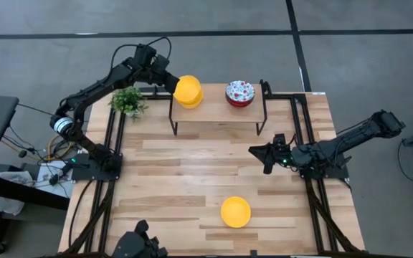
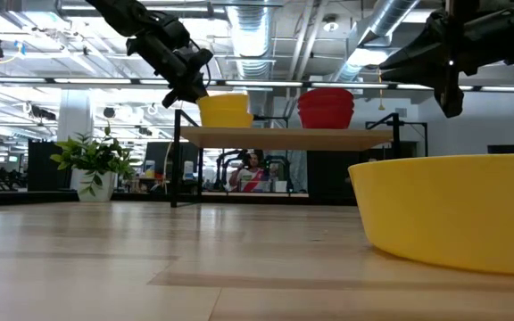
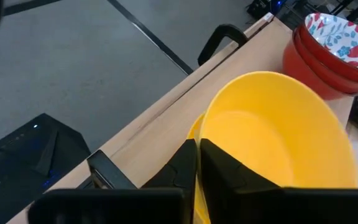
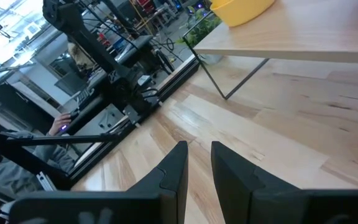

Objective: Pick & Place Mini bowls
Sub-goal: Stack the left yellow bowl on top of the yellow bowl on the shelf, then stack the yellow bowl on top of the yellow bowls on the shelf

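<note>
Left gripper (image 3: pixel 197 163) is clamped on the rim of the top yellow bowl (image 1: pixel 188 89), stacked on another on the raised shelf (image 1: pixel 217 113); floral bowls (image 1: pixel 239 93) sit farther along the shelf. Right gripper (image 1: pixel 262 156) hovers over the table (image 1: pixel 178 179), fingers slightly apart, empty. A lone yellow bowl (image 1: pixel 235 212) lies nearer the table's front edge than it.
</note>
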### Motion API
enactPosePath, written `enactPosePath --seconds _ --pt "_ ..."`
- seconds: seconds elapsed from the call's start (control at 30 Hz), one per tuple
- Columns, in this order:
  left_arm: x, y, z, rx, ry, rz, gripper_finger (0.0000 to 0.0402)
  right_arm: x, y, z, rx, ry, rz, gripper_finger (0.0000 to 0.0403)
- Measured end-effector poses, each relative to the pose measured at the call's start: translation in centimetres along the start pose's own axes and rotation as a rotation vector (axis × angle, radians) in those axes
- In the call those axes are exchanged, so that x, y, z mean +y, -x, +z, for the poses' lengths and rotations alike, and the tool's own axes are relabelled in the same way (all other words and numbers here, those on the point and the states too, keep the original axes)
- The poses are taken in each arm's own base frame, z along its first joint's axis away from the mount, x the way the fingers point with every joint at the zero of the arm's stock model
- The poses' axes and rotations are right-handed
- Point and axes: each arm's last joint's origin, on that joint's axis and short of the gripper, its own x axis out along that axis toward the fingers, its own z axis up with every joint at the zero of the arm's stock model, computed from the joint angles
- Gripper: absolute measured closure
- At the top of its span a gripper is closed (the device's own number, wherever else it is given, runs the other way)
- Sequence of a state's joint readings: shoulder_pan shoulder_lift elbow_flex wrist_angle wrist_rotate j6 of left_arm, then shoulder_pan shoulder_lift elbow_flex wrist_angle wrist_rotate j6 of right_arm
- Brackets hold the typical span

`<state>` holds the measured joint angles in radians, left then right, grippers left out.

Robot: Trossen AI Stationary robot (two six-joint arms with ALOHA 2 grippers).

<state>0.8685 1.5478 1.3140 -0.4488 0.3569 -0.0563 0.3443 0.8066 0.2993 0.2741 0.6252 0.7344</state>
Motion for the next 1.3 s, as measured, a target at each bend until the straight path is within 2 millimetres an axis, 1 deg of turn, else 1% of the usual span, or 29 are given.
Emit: enactPosePath --seconds 0.2,0.53,0.8,1.3 --pt "-0.19 -0.07 -0.02 0.002 -0.003 -0.003 0.0373 0.00 0.00 0.00 0.000 0.000 0.000 0.0342" --pt "-0.91 -0.28 -0.08 0.008 -0.001 -0.020 0.0371 0.00 0.00 0.00 0.000 -0.009 0.000 0.0342" --pt "-0.88 -0.27 -0.54 0.054 0.055 -0.010 0.0371 0.03 0.02 -0.02 0.002 -0.027 0.002 0.0342" --pt "-0.86 -0.18 -0.47 0.046 0.050 0.006 0.0370 0.03 0.02 -0.02 0.002 -0.026 0.003 0.0342"
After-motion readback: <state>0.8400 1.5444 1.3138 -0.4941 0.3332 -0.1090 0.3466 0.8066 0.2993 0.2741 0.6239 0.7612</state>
